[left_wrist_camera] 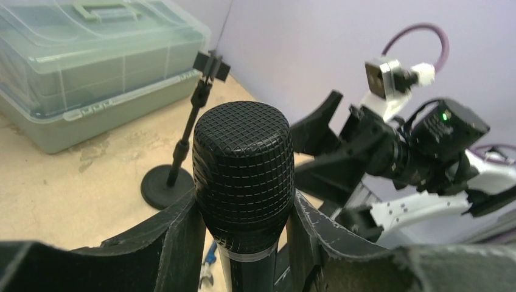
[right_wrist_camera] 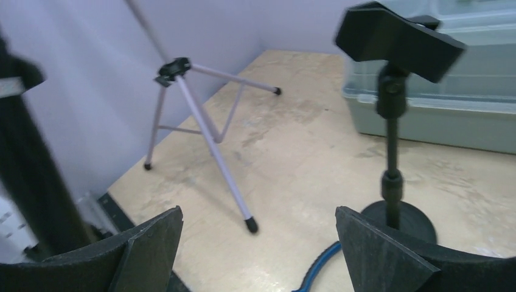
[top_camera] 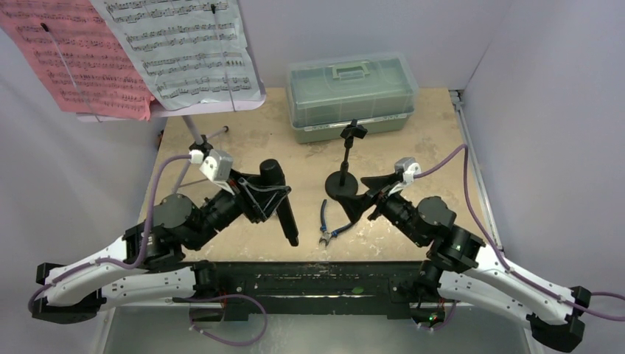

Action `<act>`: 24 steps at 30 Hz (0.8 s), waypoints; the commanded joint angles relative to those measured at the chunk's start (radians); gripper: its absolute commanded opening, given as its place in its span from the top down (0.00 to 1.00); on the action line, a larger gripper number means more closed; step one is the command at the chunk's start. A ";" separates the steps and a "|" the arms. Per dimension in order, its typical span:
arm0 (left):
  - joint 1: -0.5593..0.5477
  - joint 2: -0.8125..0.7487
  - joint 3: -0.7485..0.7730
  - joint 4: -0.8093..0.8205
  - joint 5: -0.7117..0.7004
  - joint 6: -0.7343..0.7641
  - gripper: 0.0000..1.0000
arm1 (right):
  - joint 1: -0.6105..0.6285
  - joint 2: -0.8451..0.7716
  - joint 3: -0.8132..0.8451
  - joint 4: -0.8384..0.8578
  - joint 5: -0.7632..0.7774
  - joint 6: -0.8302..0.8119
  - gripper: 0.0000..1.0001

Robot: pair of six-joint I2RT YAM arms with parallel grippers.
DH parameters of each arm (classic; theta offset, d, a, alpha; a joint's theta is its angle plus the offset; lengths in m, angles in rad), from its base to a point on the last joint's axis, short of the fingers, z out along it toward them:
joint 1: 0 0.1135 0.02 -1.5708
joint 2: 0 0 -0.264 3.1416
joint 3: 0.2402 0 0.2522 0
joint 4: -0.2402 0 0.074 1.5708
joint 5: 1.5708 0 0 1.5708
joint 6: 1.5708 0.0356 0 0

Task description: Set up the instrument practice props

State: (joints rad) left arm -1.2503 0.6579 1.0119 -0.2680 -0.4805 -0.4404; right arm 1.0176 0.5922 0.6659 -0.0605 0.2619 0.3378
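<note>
My left gripper point(top_camera: 262, 195) point(left_wrist_camera: 243, 205) is shut on the black microphone point(top_camera: 288, 221) point(left_wrist_camera: 243, 158), just below its mesh head, and holds it above the table with the handle pointing toward the near edge. The black round-based stand point(top_camera: 344, 182) point(left_wrist_camera: 165, 185) point(right_wrist_camera: 392, 179) stands upright at mid-table, and its clip is empty. Well above the table my right gripper point(top_camera: 355, 198) point(right_wrist_camera: 258, 213) is open and holds nothing. At the back left the lilac music stand point(top_camera: 197, 140) point(right_wrist_camera: 196, 106) carries a pink sheet point(top_camera: 74, 63) and a white sheet point(top_camera: 184, 48).
A translucent green toolbox point(top_camera: 352, 92) point(left_wrist_camera: 79, 67) point(right_wrist_camera: 438, 115) sits shut at the back. Blue-handled pliers point(top_camera: 328, 225) point(right_wrist_camera: 316, 267) lie on the table between the two arms. Lilac walls close in the left, right and back sides.
</note>
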 commanded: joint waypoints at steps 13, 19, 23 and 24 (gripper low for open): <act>0.002 -0.154 -0.237 -0.067 0.336 0.099 1.00 | -0.526 0.399 -0.123 0.395 -0.446 0.180 0.01; 0.002 -0.234 -0.300 -0.112 0.301 0.114 1.00 | -0.584 0.543 -0.135 0.561 -0.542 0.156 0.19; 0.002 -0.272 -0.299 -0.138 0.302 0.123 1.00 | -0.593 0.632 -0.105 0.568 -0.539 0.139 0.31; 0.002 -0.282 -0.300 -0.137 0.306 0.127 1.00 | -0.593 0.650 -0.101 0.578 -0.535 0.139 0.30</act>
State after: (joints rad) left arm -1.2503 0.4099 0.7078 -0.4171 -0.1829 -0.3466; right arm 0.4301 1.1915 0.5339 0.4191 -0.2337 0.4980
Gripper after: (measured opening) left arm 0.444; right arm 0.700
